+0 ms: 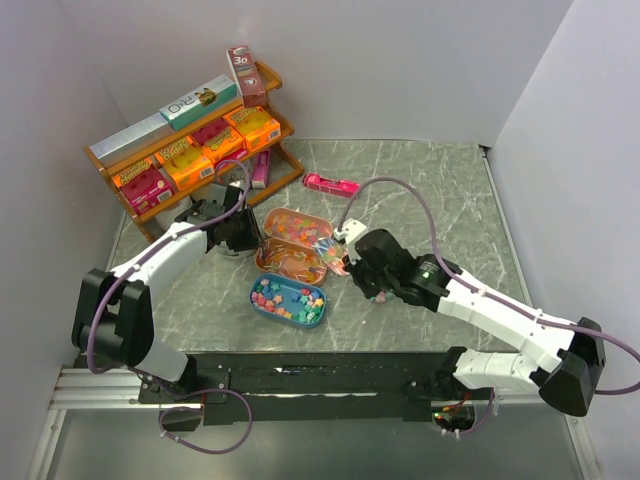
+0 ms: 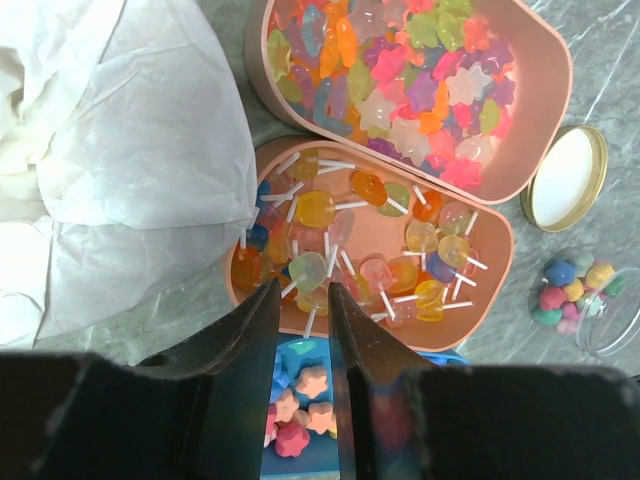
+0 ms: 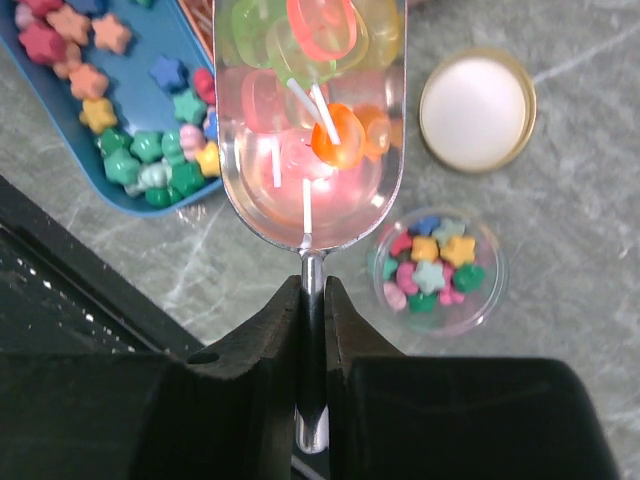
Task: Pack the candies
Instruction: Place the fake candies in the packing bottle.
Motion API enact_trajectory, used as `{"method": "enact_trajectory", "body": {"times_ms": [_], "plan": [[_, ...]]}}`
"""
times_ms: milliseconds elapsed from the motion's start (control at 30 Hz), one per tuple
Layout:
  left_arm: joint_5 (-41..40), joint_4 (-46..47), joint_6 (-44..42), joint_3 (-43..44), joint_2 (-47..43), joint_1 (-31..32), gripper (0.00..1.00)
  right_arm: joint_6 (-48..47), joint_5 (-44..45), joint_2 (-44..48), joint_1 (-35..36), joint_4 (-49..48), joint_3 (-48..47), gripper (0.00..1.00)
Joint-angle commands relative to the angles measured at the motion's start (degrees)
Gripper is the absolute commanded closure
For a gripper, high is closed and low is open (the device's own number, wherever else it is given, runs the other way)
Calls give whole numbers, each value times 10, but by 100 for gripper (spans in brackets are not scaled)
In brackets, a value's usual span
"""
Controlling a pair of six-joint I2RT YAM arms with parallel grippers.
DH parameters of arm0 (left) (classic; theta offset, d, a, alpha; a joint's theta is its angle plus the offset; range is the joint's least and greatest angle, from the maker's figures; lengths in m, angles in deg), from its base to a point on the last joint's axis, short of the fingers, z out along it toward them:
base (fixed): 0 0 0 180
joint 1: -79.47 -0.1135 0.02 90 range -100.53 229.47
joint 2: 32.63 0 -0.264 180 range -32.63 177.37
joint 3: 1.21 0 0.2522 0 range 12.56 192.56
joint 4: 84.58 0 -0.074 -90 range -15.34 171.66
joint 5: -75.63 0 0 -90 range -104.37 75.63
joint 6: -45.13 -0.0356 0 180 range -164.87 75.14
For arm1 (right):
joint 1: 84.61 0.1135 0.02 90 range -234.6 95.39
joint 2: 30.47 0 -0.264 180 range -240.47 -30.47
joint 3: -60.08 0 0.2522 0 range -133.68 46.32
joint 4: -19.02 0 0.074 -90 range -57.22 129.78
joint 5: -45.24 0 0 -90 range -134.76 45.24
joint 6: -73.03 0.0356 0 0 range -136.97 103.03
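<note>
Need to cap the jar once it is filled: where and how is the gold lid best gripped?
Probably across its rim, from straight above. The gold lid lies flat, white inside up, so its low rim stands proud of the table. Straddle the whole disc and close on opposite edges. The clear jar sits apart from it, so it should not get in the way.

I see the candies (image 3: 150, 165) as tiny star-shaped sweets in pink, green, yellow, blue and orange, lying loose and scattered across the floor of the blue tray (image 3: 145, 45). A smaller mixed handful sits in the bottom of the clear jar (image 3: 497, 300), upright nearby
</note>
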Motion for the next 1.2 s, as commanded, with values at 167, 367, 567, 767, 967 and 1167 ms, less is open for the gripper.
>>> {"method": "enact_trajectory", "body": {"times_ms": [167,367,567,767,967,1167], "plan": [[15,6,-1,22,-3,3,66,135,32,29,-4,151,-19,100],[17,8,0,19,3,3,65,213,35,53,-10,226,-20,100],[24,9,-4,21,14,3,65,267,29,60,-14,260,-5,100],[26,7,-7,24,22,3,65,299,10,48,-38,315,-14,100],[27,9,-4,21,24,2,66,290,-33,38,-73,331,-19,100],[24,13,1,15,25,3,65,269,-67,8,-98,369,-44,100]]}}
